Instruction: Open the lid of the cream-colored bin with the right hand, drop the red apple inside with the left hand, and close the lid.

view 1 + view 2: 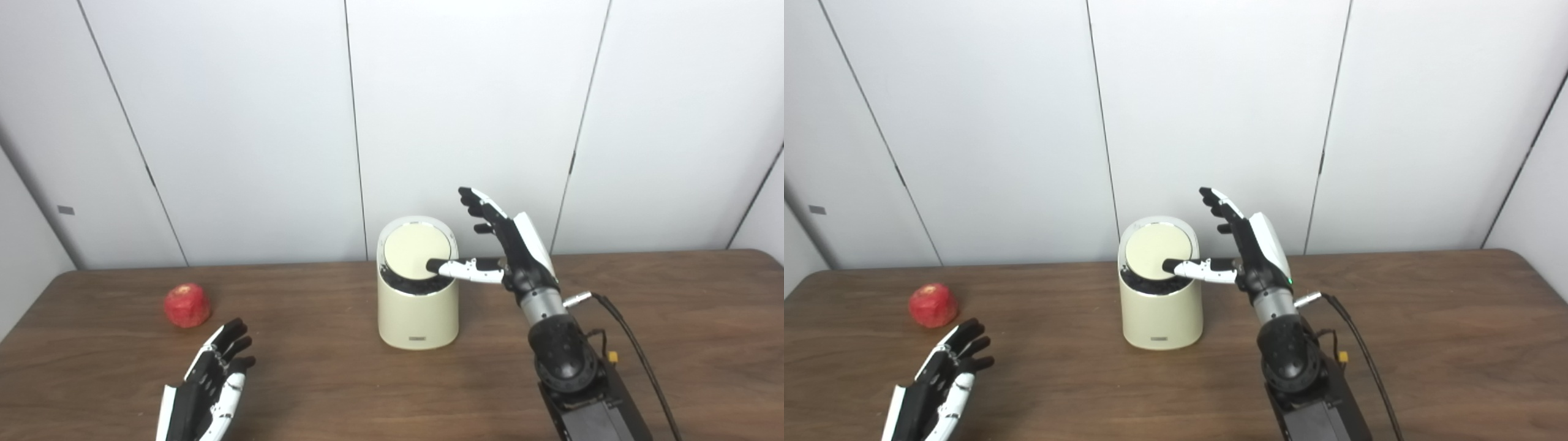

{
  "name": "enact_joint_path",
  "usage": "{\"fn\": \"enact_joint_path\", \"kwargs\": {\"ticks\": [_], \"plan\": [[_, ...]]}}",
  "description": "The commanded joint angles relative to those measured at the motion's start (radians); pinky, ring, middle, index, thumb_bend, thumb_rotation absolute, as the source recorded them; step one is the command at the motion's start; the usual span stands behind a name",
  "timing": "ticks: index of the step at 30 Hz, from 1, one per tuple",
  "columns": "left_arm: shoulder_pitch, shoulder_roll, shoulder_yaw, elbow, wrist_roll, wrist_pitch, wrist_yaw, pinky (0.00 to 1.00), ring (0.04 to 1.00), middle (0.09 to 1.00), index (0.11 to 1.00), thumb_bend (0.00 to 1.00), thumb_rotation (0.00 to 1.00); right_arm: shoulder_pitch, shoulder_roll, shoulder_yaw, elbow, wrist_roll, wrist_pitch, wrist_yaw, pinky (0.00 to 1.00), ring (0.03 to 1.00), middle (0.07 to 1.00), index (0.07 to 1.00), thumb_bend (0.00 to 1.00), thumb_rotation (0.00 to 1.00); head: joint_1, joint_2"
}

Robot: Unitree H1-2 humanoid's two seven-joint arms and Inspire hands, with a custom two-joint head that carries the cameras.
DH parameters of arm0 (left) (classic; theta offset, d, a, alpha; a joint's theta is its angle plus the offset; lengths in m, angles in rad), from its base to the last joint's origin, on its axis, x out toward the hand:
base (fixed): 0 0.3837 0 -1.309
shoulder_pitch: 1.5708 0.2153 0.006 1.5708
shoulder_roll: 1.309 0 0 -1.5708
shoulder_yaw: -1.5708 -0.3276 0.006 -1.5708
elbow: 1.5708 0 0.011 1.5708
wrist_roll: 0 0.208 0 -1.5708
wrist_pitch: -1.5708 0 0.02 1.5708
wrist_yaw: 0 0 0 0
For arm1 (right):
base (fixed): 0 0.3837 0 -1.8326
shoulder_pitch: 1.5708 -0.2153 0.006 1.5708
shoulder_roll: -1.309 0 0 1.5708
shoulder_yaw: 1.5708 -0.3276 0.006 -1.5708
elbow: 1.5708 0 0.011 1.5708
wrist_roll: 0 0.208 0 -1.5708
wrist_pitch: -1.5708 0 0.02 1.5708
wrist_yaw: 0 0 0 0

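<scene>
The cream-colored bin (pixel 418 309) stands at the middle of the table. Its round lid (pixel 413 250) is shut, with a dark rim showing along its front edge. My right hand (pixel 505 245) is open beside the bin on its right, fingers pointing up, and its thumb reaches left onto the lid's right front edge. The red apple (pixel 187 304) lies on the table at the left. My left hand (pixel 211 383) is open and empty, near the front edge, a little in front and right of the apple.
The brown wooden table (pixel 674 343) runs to a white panelled wall (pixel 245 122) close behind the bin. A black cable (pixel 637 355) trails from my right wrist over the table's right part.
</scene>
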Motion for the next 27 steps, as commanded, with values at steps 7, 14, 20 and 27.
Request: {"fn": "enact_joint_path", "kwargs": {"ticks": [7, 14, 20, 27], "plan": [[0.092, -0.066, -0.037, 0.069, 0.012, 0.023, 0.012, 0.77, 0.849, 0.874, 0.890, 0.29, 0.48, -0.141, 0.006, 0.022, 0.122, -0.041, -0.027, -0.049, 0.76, 0.858, 0.870, 0.887, 0.89, 0.32, 0.011, 0.002], [0.089, -0.079, -0.035, 0.066, 0.007, 0.029, 0.014, 0.77, 0.848, 0.870, 0.891, 0.28, 0.43, -0.178, 0.010, 0.036, 0.194, -0.040, -0.056, -0.070, 0.76, 0.859, 0.881, 0.895, 0.88, 0.31, 0.012, 0.003], [0.086, -0.083, -0.035, 0.065, 0.010, 0.033, 0.016, 0.77, 0.848, 0.870, 0.888, 0.26, 0.41, -0.175, -0.016, 0.079, 0.198, -0.088, -0.063, -0.073, 0.77, 0.878, 0.902, 0.903, 0.87, 0.30, 0.013, 0.006], [0.086, -0.083, -0.035, 0.064, 0.014, 0.032, 0.017, 0.76, 0.845, 0.872, 0.889, 0.26, 0.41, -0.176, -0.064, 0.138, 0.189, -0.168, -0.054, -0.061, 0.79, 0.879, 0.903, 0.914, 0.91, 0.28, 0.009, 0.012]]}}
